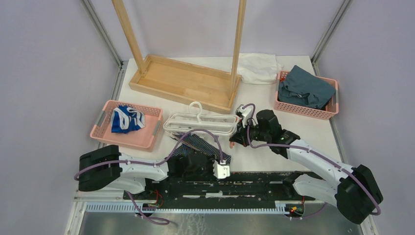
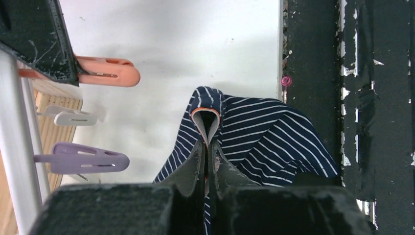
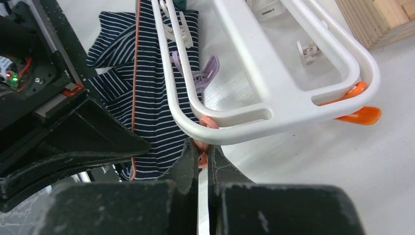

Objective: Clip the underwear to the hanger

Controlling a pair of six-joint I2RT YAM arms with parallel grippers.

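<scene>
The left gripper (image 2: 208,164) pinches a fold of the underwear (image 2: 264,132), presenting it for the orange clip (image 3: 206,122) squeezed in the right gripper (image 3: 201,155) under the hanger (image 3: 293,105).

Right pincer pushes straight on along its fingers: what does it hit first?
The right pincer is shut on a peach clip; straight ahead is the white corner rail of the hanger, likely met first. Gap hard to judge.
</scene>
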